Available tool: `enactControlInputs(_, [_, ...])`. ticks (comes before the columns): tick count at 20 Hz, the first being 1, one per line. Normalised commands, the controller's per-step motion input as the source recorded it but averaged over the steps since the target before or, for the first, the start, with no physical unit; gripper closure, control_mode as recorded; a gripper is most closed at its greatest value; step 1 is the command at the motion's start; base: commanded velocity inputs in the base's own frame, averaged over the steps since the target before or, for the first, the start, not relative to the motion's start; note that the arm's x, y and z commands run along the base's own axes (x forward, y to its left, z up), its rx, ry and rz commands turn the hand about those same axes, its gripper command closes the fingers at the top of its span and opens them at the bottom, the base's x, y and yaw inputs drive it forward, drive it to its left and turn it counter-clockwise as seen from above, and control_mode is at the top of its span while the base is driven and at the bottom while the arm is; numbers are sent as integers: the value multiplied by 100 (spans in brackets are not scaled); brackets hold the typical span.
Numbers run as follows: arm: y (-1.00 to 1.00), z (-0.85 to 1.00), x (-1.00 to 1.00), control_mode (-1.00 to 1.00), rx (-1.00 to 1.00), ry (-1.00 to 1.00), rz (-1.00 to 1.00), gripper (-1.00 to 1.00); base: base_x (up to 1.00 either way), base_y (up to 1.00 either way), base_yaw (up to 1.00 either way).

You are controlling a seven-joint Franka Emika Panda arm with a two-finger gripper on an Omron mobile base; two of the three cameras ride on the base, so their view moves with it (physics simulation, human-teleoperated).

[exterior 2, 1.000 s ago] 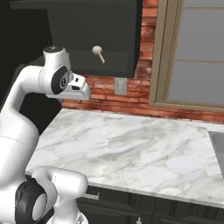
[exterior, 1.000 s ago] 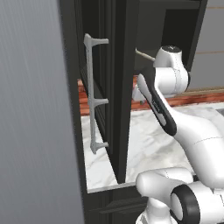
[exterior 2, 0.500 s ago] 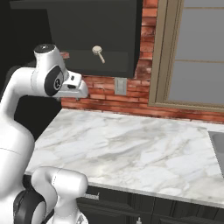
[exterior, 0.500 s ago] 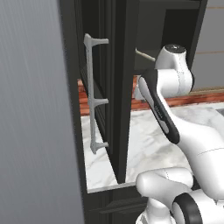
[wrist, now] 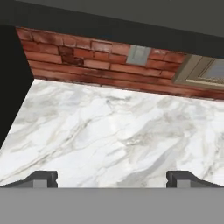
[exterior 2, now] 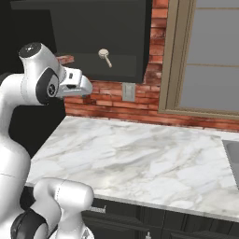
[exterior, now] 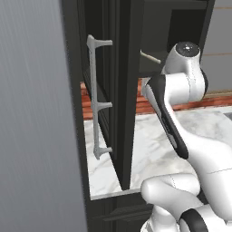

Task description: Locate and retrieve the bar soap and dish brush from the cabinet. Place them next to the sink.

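Cabinet [exterior 2: 100, 39] — a big matte-black wall box — hangs over the left end of a marble counter [exterior 2: 140, 163], against a red brick wall [exterior 2: 109, 95]. From the right base view its open interior and inside floor face the camera, and a pale round-headed dish brush lies inside on the cabinet floor. In the left base view the dark interior shows the dish brush's pale handle on the cabinet floor. A grey bar handle [exterior: 97, 97] with three short brackets stands upright on a black panel edge, and beside it a wide grey slab fills the left of that picture.

The white arm bends upward, its wrist level with the cabinet's bottom edge. The gripper [exterior 2: 79, 84] points right, just below the cabinet's lower left corner and above the counter, touching neither. In the hand view its two dark tips [wrist: 41, 178] stand far apart — spread wide, with nothing between them but bare marble beyond.

A grey wall socket [wrist: 139, 54] sits on the brick under the cabinet. Right of it is a tan-framed window [exterior 2: 205, 60], and a sink edge [exterior 2: 233, 151] shows at the counter's far right.
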Motion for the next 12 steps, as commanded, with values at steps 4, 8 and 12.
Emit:
enactControlInputs(4, [-16,29,-13,-100,-5,-18,0,-100,0,0,0])
enactControlInputs(8, [-27,22,-3,-100,1,-14,0,-100,0,0,0])
enactControlInputs(12, [-30,36,1,-100,6,-3,0,-100,0,0,0])
